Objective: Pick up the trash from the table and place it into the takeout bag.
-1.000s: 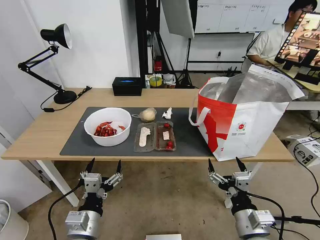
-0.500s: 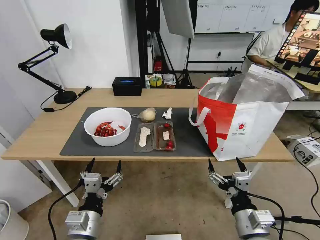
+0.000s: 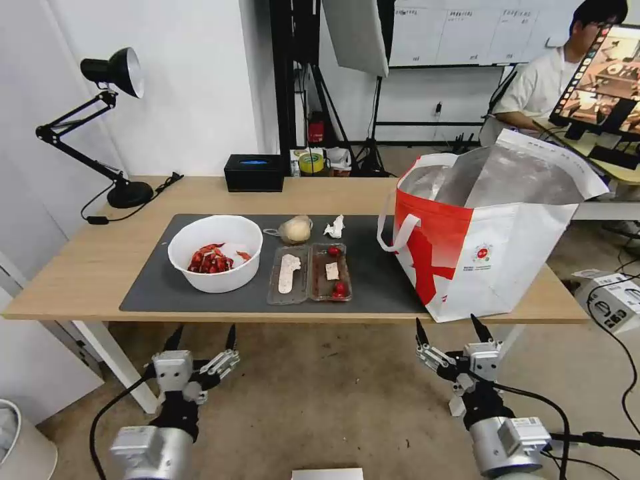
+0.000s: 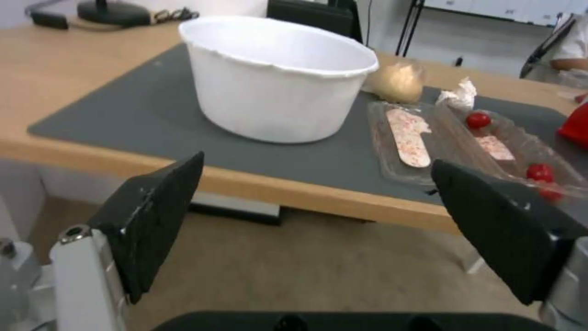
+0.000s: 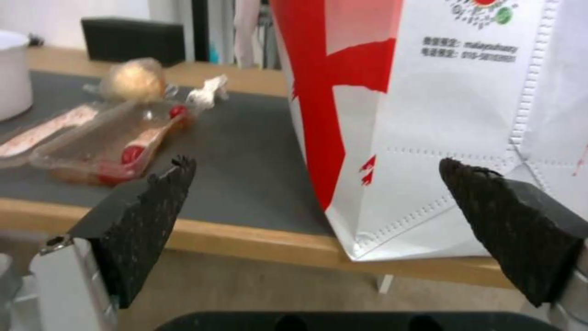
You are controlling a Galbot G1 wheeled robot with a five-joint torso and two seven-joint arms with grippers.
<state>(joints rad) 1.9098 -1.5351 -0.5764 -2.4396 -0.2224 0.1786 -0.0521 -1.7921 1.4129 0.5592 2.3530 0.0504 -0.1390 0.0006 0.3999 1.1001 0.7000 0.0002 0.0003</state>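
Four pieces of trash lie on the dark grey mat (image 3: pixel 373 277) of the table (image 3: pixel 80 267), and none is picked up yet, so the task looks to be at its very beginning. The left gripper (image 3: pixel 202 342) and the right gripper (image 3: pixel 448 335) both hang below the table's front edge, each with its fingers spread wide and holding nothing.

The white bowl (image 3: pixel 215 253) is round, of stiff smooth plastic, with red scraps inside. Just beside it is the clear tray (image 3: pixel 309 272), thin, glossy and hinged open. Behind the tray sit the beige wrapped lump (image 3: pixel 295 229) and the crumpled tissue (image 3: pixel 335 227), both soft. The takeout bag (image 3: pixel 487 247) stands open at the right end, with shiny foil inside.

I judge the next move needs one arm to rise above the table edge and reach one piece.
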